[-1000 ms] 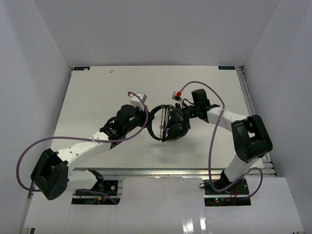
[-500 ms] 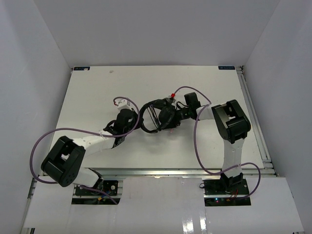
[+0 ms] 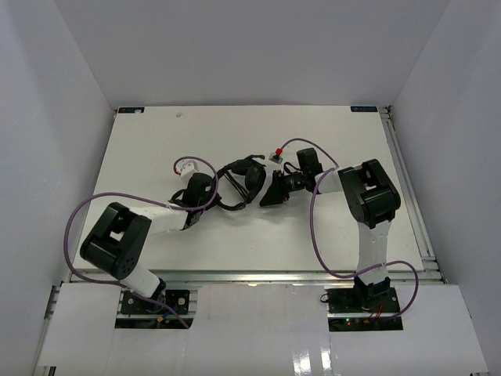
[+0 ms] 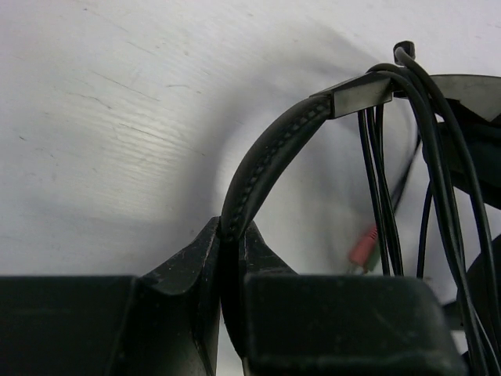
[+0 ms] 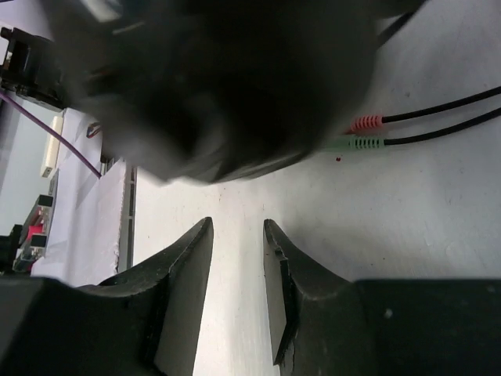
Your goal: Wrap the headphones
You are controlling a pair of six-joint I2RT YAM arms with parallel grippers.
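Note:
The black headphones (image 3: 244, 180) lie mid-table, between the two arms. My left gripper (image 4: 232, 231) is shut on the padded headband (image 4: 270, 153), which arches up and to the right out of the jaws. Several strands of the thin black cord (image 4: 380, 188) hang over the headband's metal end. My right gripper (image 5: 236, 231) is open with only bare table between its fingers. A blurred dark earcup (image 5: 227, 86) sits just beyond its tips. The cord's pink plug (image 5: 365, 123) and green plug (image 5: 356, 143) lie on the table to the right. From above, the right gripper (image 3: 272, 193) sits just off the headphones' right side.
Purple robot cables (image 3: 317, 227) loop beside both arms, one arching over the left arm (image 3: 133, 211). The white table (image 3: 156, 149) is enclosed by white walls. A metal rail (image 3: 235, 276) runs along the near edge.
The headphones have moved left and a little farther away, carried by the left gripper as that arm folded back. The right arm followed them left, its elbow folding up.

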